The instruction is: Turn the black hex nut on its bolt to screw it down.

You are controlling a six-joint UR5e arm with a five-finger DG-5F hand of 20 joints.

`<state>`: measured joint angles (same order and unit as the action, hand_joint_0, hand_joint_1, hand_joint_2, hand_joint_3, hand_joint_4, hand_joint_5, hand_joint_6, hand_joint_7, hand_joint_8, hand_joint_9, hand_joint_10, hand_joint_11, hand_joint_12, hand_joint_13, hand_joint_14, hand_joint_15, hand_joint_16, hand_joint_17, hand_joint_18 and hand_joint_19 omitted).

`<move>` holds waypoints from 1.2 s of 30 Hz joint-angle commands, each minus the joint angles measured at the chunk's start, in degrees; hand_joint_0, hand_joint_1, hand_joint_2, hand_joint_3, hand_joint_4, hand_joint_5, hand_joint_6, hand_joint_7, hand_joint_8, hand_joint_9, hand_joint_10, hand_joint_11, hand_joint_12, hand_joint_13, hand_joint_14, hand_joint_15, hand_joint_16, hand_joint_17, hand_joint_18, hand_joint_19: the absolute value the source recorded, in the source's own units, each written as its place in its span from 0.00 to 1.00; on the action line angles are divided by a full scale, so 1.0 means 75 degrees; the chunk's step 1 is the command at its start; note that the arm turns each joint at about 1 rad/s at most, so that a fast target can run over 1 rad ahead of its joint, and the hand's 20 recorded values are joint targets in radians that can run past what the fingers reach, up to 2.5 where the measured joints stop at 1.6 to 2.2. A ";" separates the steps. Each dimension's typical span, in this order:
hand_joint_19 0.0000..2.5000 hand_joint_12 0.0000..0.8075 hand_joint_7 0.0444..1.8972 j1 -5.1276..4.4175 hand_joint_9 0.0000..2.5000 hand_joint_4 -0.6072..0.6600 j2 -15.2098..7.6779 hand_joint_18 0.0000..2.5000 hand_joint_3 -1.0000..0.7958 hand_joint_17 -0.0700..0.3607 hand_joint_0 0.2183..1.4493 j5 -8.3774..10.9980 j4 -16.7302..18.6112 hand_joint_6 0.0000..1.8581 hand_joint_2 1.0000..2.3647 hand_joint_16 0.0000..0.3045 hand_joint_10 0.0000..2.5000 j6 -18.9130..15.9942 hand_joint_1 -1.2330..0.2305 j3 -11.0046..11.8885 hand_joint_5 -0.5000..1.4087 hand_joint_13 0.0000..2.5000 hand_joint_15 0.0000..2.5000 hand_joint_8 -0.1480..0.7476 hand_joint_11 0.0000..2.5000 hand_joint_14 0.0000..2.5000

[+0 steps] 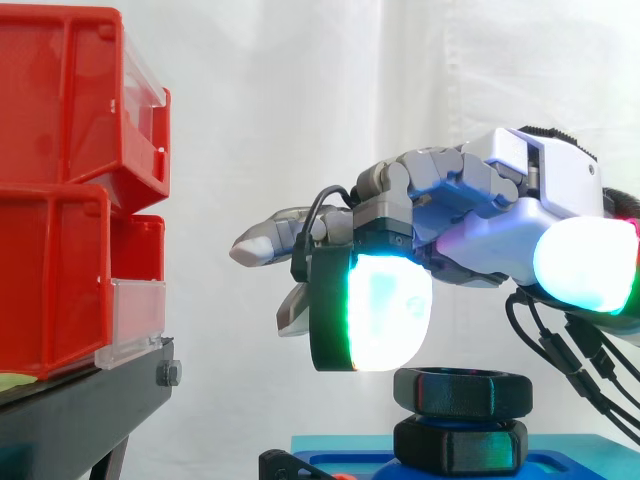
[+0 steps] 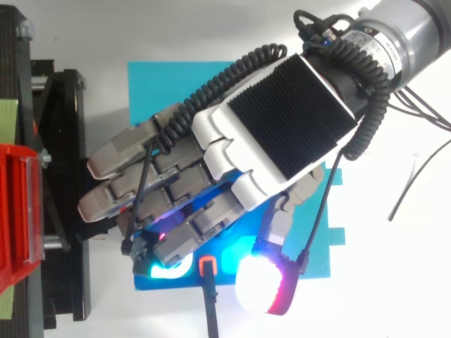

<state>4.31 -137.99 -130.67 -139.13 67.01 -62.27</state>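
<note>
Fingers (image 1: 385,310) relaxed; just above nut (image 1: 462,390)

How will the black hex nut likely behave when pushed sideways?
The black hex nut looks thick and solid: probably stiff, heavy for its size. Sitting flat on the lower nut, it should turn rather than tip.

1. The black hex nut (image 1: 462,390) sits level, with flat faces round its side and a rounded top rim.
2. Straight beneath it is a second black hex piece (image 1: 460,446) of about the same width, stacked on the same upright axis. Whether this is the bolt's head or another nut cannot be told.
3. The stack stands on a blue base (image 1: 560,463), low in the side view.
</note>
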 commanded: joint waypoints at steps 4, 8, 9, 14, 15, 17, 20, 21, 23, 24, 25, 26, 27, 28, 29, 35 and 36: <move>0.15 0.13 0.52 0.0011 0.27 0.58 0.0000 0.00 0.28 0.23 0.19 -0.0004 -0.0012 0.37 0.00 0.04 0.00 0.0088 0.58 -0.0030 0.17 0.15 0.06 0.39 0.14 0.00; 0.15 0.13 0.52 0.0000 0.27 0.57 0.0000 0.00 0.28 0.23 0.19 -0.0004 0.0000 0.36 0.00 0.04 0.01 0.0100 0.58 -0.0030 0.17 0.15 0.06 0.39 0.14 0.00; 0.15 0.13 0.52 0.0000 0.27 0.58 0.0000 0.00 0.28 0.23 0.19 -0.0004 -0.0012 0.36 0.00 0.04 0.00 0.0123 0.58 -0.0030 0.17 0.15 0.06 0.39 0.14 0.00; 0.15 0.13 0.53 0.0011 0.27 0.58 0.0000 0.00 0.28 0.23 0.19 -0.0051 -0.0012 0.36 0.00 0.04 0.00 0.0135 0.58 -0.0042 0.17 0.15 0.06 0.39 0.14 0.00; 0.15 0.13 0.52 0.0000 0.27 0.58 0.0000 0.00 0.28 0.23 0.19 -0.0062 0.0000 0.36 0.00 0.04 0.00 0.0135 0.58 -0.0042 0.17 0.15 0.06 0.39 0.14 0.00; 0.15 0.13 0.52 0.0011 0.27 0.58 0.0000 0.00 0.28 0.23 0.19 -0.0098 0.0023 0.36 0.00 0.04 0.00 0.0135 0.58 -0.0042 0.17 0.15 0.06 0.39 0.14 0.00; 0.15 0.13 0.53 0.0011 0.27 0.58 0.0000 0.00 0.28 0.23 0.19 -0.0098 0.0000 0.36 0.00 0.04 0.00 0.0135 0.58 -0.0030 0.17 0.15 0.06 0.39 0.14 0.00; 0.15 0.13 0.53 0.0023 0.27 0.58 0.0000 0.00 0.28 0.23 0.19 -0.0109 0.0023 0.36 0.00 0.04 0.00 0.0135 0.58 -0.0030 0.17 0.15 0.06 0.39 0.14 0.00; 0.15 0.13 0.53 0.0023 0.27 0.58 0.0000 0.00 0.28 0.23 0.19 -0.0156 0.0035 0.36 0.00 0.04 0.00 0.0123 0.58 -0.0030 0.17 0.15 0.06 0.39 0.14 0.00; 0.15 0.13 0.53 0.0023 0.27 0.58 0.0000 0.00 0.28 0.23 0.19 -0.0180 0.0035 0.36 0.00 0.04 0.00 0.0123 0.58 -0.0030 0.17 0.15 0.06 0.39 0.14 0.00; 0.15 0.13 0.53 0.0023 0.27 0.58 0.0000 0.00 0.28 0.23 0.19 -0.0191 0.0035 0.36 0.00 0.04 0.00 0.0123 0.58 -0.0030 0.17 0.15 0.06 0.39 0.14 0.00; 0.15 0.13 0.53 0.0023 0.27 0.58 0.0000 0.00 0.28 0.23 0.19 -0.0203 0.0035 0.36 0.00 0.04 0.00 0.0123 0.58 -0.0042 0.17 0.15 0.06 0.39 0.14 0.00; 0.15 0.13 0.53 0.0023 0.27 0.58 0.0000 0.00 0.28 0.23 0.19 -0.0203 0.0035 0.36 0.00 0.04 0.00 0.0112 0.58 -0.0030 0.17 0.15 0.06 0.39 0.14 0.00; 0.15 0.13 0.53 0.0023 0.27 0.58 0.0000 0.00 0.28 0.23 0.19 -0.0203 0.0035 0.36 0.00 0.04 0.00 0.0112 0.58 -0.0042 0.17 0.15 0.06 0.39 0.14 0.00; 0.15 0.13 0.53 0.0023 0.27 0.57 0.0000 0.00 0.28 0.23 0.19 -0.0215 0.0035 0.36 0.00 0.04 0.00 0.0112 0.58 -0.0030 0.17 0.15 0.06 0.39 0.14 0.00; 0.15 0.13 0.53 0.0011 0.27 0.57 0.0000 0.00 0.28 0.23 0.19 -0.0203 0.0140 0.36 0.00 0.04 0.00 0.0112 0.58 -0.0030 0.17 0.15 0.06 0.39 0.14 0.00; 0.15 0.13 0.53 0.0000 0.27 0.58 0.0000 0.00 0.28 0.23 0.19 -0.0203 0.0140 0.36 0.00 0.04 0.00 0.0112 0.58 -0.0030 0.17 0.15 0.06 0.39 0.14 0.00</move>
<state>4.45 -137.99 -132.24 -138.41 67.88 -62.50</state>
